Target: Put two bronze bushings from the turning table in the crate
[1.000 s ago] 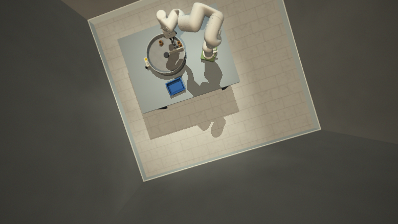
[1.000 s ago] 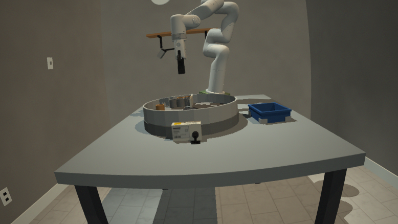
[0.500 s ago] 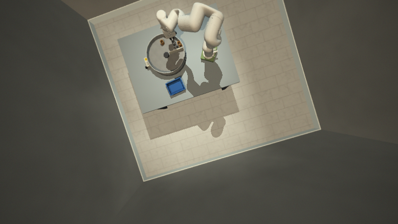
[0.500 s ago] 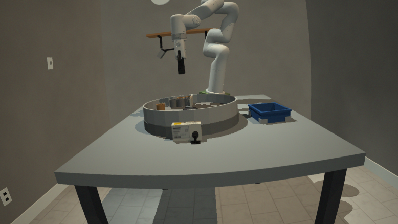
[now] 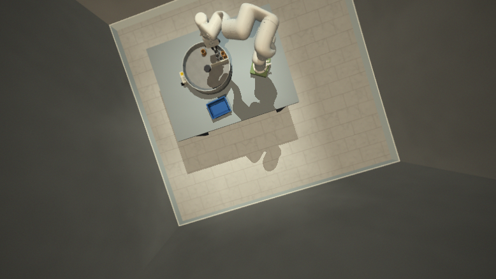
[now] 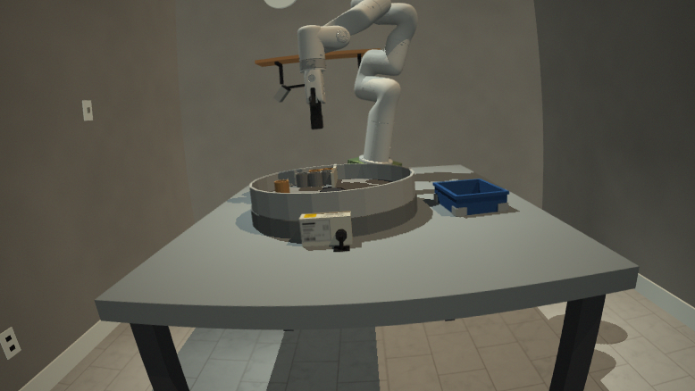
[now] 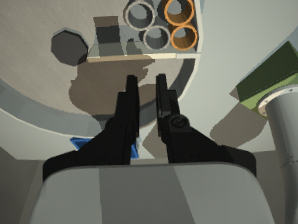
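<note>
We see a white robot arm (image 5: 266,34) (image 6: 381,116) reaching over a round, walled turning table (image 5: 186,67) (image 6: 330,203) (image 7: 30,117) on a grey counter (image 5: 166,72) (image 6: 364,277) (image 7: 225,45). Its hand (image 5: 217,52) (image 6: 316,127) (image 7: 147,88) points downward, raised well above the rim. In the wrist view, we find its two black fingers slightly open, standing roughly parallel with a narrow gap between them. The hand holds nothing and touches nothing.

All the bronze bushings we can make out are on the turning table. Two, a bronze pair (image 5: 224,55) (image 6: 326,170) (image 7: 166,15), stand upright side by side near the outer wall, their round openings facing up. Right beside them are grey bushings (image 6: 314,179) (image 7: 156,48), also upright. A thin, pale divider (image 5: 220,63) (image 6: 335,175) (image 7: 170,56) runs next to this cluster. A lone bronze bushing (image 5: 203,51) (image 6: 281,186) stands apart from the group, near the wall. We notice a dark hub (image 5: 207,68) (image 7: 69,47) at the table's middle.

The blue crate (image 5: 218,107) (image 6: 471,201) (image 7: 78,143) sits upright on the counter near the turning table, its bare blue bottom visible from above. On another side of the turning table, a small white box (image 5: 182,76) (image 6: 314,230) with a yellow patch stands just beside the wall.
</note>
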